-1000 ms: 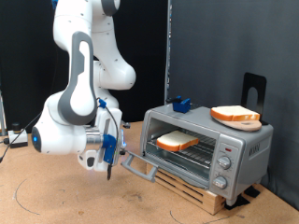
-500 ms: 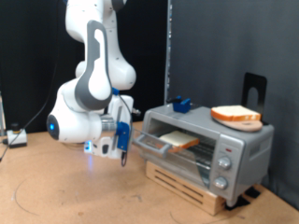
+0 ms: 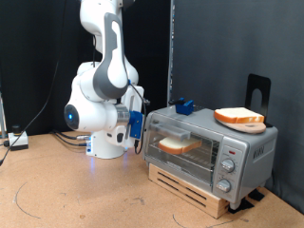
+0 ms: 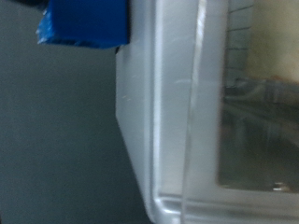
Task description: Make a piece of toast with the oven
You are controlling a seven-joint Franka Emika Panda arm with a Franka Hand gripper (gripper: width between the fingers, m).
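Found the oven [image 3: 211, 153] on a wooden pallet [image 3: 195, 189], glass door [image 3: 180, 144] nearly shut. Noted one piece of toast [image 3: 176, 144] inside on the rack, behind the glass. Noted a second slice [image 3: 238, 117] on the oven's top. Observed the gripper [image 3: 139, 127] at the door's edge on the exterior view's left; could not tell finger state. Saw only the oven's corner [image 4: 177, 112] in the wrist view, plus a blue object [image 4: 84, 22].

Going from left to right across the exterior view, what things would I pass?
White robot arm → its gripper by the oven's door edge → slice of bread inside the oven → second slice on top of the oven → the oven's knobs.
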